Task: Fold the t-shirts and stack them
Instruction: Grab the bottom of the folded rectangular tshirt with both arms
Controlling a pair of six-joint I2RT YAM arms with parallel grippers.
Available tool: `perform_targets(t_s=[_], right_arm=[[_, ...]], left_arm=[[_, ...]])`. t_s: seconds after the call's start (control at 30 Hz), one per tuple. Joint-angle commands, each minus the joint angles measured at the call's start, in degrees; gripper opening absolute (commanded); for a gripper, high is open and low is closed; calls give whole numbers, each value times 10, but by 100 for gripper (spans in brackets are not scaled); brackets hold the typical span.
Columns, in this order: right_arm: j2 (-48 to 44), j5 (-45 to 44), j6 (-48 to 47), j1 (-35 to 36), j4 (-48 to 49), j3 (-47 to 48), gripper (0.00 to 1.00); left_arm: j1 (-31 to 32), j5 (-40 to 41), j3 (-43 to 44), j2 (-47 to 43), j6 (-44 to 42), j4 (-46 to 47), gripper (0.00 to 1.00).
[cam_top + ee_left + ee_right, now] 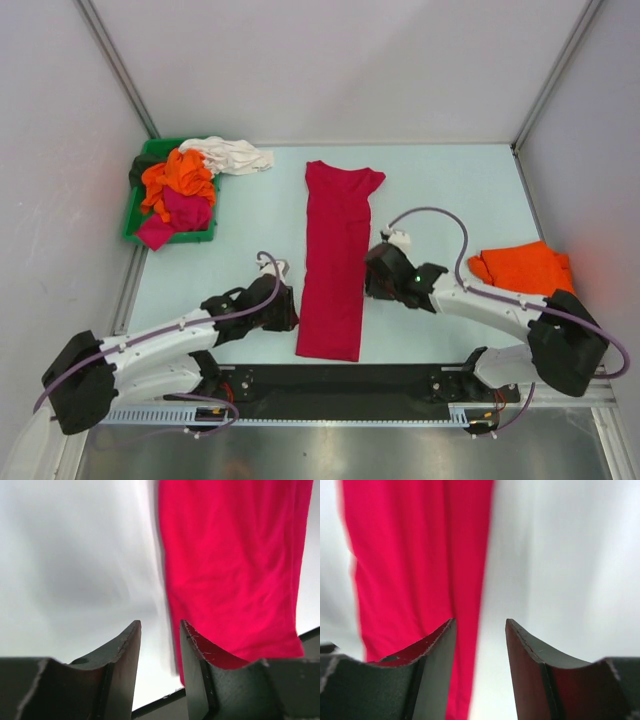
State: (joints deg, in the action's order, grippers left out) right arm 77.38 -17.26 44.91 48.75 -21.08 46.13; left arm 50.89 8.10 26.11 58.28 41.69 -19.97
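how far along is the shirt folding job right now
Done: one orange t-shirt lies folded at the table's right. In hand: the red t-shirt lies in a long narrow strip mid-table, with the left gripper and right gripper open and empty on either side. Left: folding that strip shorter, stacking it, and the heap of shirts in and over the green bin.

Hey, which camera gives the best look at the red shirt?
The top external view: it shows the whole red shirt, lying flat as a long narrow strip, from sleeves to hem. Each wrist view catches only a blurred part of it, cut off by the frame.
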Motion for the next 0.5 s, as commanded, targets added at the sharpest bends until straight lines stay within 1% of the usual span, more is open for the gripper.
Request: perform_targets(t_s=[0.0, 0.03, 0.1, 0.2, 0.23, 0.37, 0.47], right_arm=[[-65, -21, 105, 66, 25, -92, 50], [-66, -24, 131, 77, 24, -99, 50], [-63, -32, 149, 112, 24, -112, 50], [-45, -41, 180, 143, 23, -112, 50], [-42, -49, 188, 167, 22, -111, 50], [-19, -57, 235, 216, 20, -109, 50], [-6, -59, 252, 245, 23, -111, 50]], left_arm=[[3, -16, -45, -67, 38, 54, 43], [3, -14, -48, -71, 39, 56, 44], [3, -13, -48, -63, 38, 56, 44], [4, -15, -38, -29, 39, 52, 44], [4, -13, -35, -22, 41, 50, 45], [18, 4, -26, 10, 48, 38, 45], [36, 9, -32, 3, 60, 35, 45]])
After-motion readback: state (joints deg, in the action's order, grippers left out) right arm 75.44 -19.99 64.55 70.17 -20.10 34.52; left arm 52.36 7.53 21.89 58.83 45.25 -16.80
